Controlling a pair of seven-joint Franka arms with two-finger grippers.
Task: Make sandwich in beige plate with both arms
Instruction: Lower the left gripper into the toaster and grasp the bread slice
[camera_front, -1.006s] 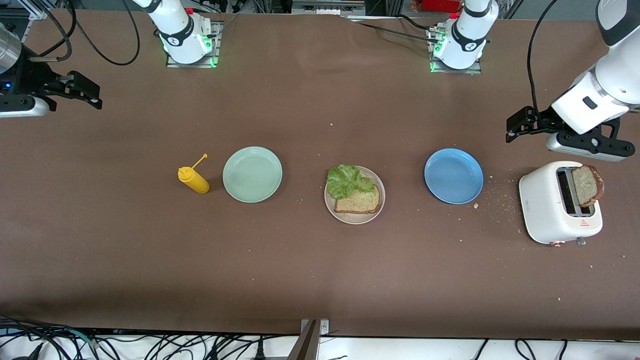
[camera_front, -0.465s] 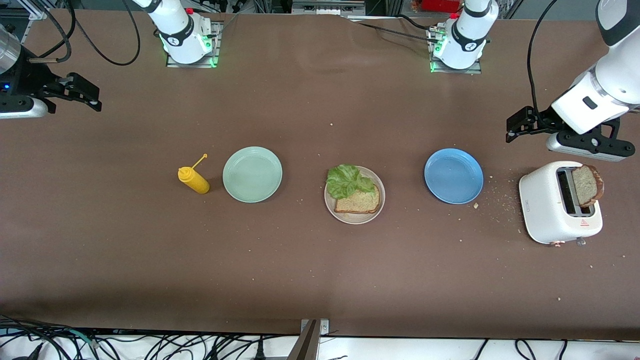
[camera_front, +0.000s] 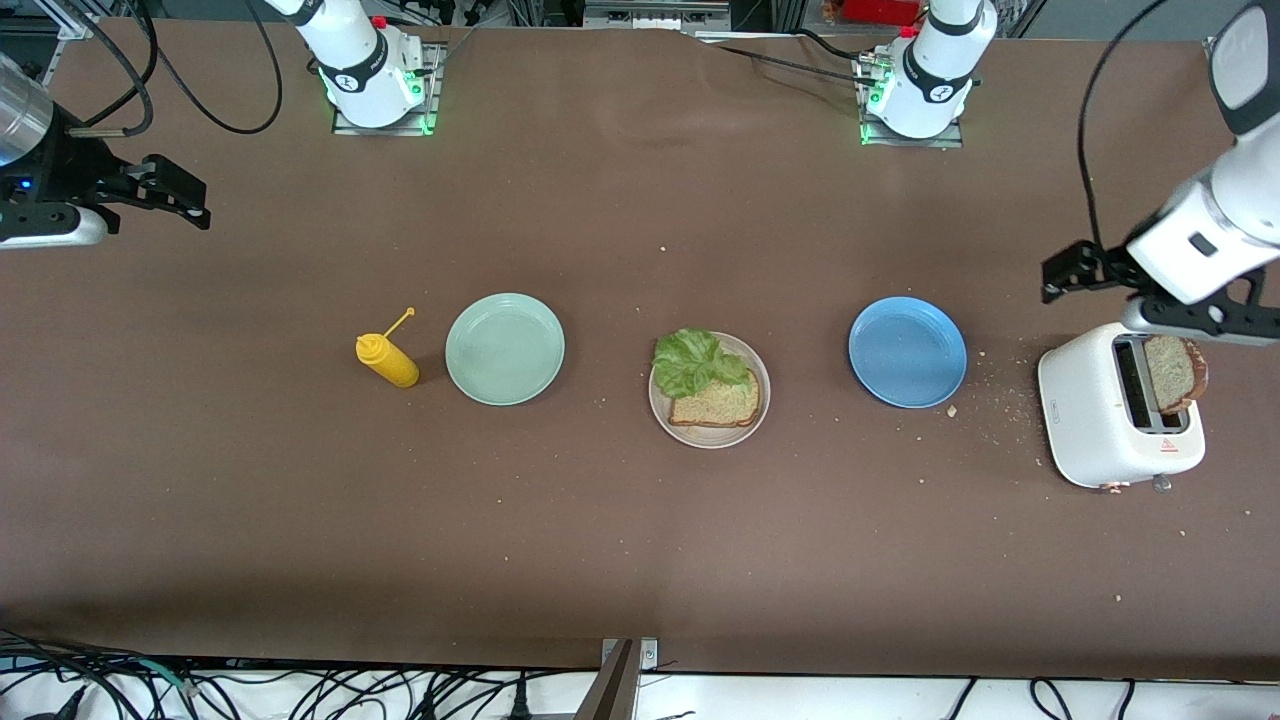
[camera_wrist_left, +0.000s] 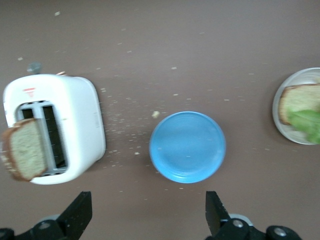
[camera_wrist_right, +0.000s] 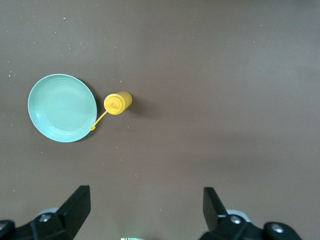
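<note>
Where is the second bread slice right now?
The second bread slice stands in a slot of the white toaster at the left arm's end of the table, beside the blue plate.

Even, bright overhead light falls on my table (camera_front: 600, 560); shadows stay short and soft. My left arm (camera_front: 1215, 235) smears with motion blur. My wrist views look slightly soft.

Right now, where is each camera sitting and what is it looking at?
Front view: high across the table, facing both arms' bases; shows left gripper and right gripper.
Left wrist view: looks down past its open fingers at toaster, blue plate.
Right wrist view: looks down at mint plate, yellow bottle.
Front and left wrist views share toaster, blue plate.
</note>
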